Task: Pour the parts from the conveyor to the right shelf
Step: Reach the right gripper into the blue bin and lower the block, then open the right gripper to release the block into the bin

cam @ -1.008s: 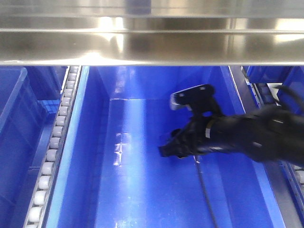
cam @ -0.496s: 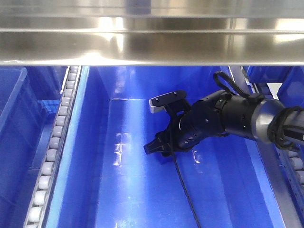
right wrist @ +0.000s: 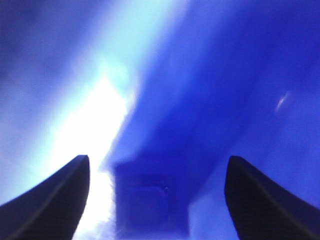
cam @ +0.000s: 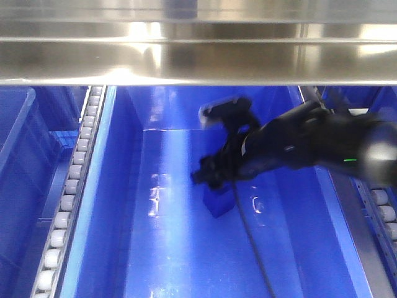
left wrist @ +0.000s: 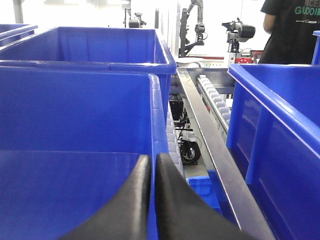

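Observation:
The part (cam: 218, 203), a small blue block, rests on the floor of the large blue bin (cam: 173, 261) in the steel right shelf (cam: 198, 62). My right gripper (cam: 201, 176) hovers just above it, open, and looks clear of it. In the right wrist view the blurred part (right wrist: 152, 195) lies between and beyond the wide-apart fingertips (right wrist: 60, 195) of the right gripper (right wrist: 157, 197). My left gripper (left wrist: 152, 165) is shut and empty, pointing along the rim of another blue bin (left wrist: 75, 125). The conveyor is out of view.
A grey roller rail (cam: 71, 186) runs left of the bin, with another blue bin (cam: 18, 155) beyond it. The steel shelf beam hangs low over the bin. The left wrist view shows a steel rail (left wrist: 210, 145), a blue bin (left wrist: 280, 115) at right and a person (left wrist: 292, 30) behind.
My right gripper moved left and down into the bin, then rose a little. The blue part now lies free on the bin floor beneath it.

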{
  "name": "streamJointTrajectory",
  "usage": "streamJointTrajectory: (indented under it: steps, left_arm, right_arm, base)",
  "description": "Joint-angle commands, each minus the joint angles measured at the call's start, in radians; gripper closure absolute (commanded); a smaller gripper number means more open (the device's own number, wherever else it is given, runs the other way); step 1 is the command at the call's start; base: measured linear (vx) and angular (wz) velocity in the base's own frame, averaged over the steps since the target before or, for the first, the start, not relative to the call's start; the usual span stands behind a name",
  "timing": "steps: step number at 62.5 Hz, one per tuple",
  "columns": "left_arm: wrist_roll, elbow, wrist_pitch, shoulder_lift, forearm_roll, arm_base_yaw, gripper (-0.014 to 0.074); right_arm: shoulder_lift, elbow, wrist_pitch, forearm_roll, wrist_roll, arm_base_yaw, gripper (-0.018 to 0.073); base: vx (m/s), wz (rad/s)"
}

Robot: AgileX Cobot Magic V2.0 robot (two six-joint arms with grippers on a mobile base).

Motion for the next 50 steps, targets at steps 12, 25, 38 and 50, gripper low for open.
streamJointTrajectory:
  steps: [12, 25, 38, 50]
  left_arm:
    - [-0.008, 0.03, -0.073, -0.015, -0.002, 0.002, 0.0603]
    - [-0.008, 0.03, -0.073, -0.015, -0.002, 0.002, 0.0603]
    - [-0.008, 0.03, -0.073, -0.015, -0.002, 0.002, 0.0603]
    - [-0.008, 0.03, -0.073, -0.015, -0.002, 0.002, 0.0603]
  right_arm:
    - [-0.247, 0.125, -0.214, -0.044, -0.007, -0.005, 0.0016]
    - [-0.419, 0.241, -0.249, -0.046, -0.007, -0.005, 0.0016]
    - [-0.577, 0.35, -0.282, -0.062, -0.003, -0.005, 0.0016]
    - [-0.754, 0.479, -0.308, -0.061, -0.003, -0.005, 0.0016]
  base:
    - [0.0, 0.0]
    - [0.0, 0.0]
    - [0.0, 0.0]
    - [0.0, 0.0]
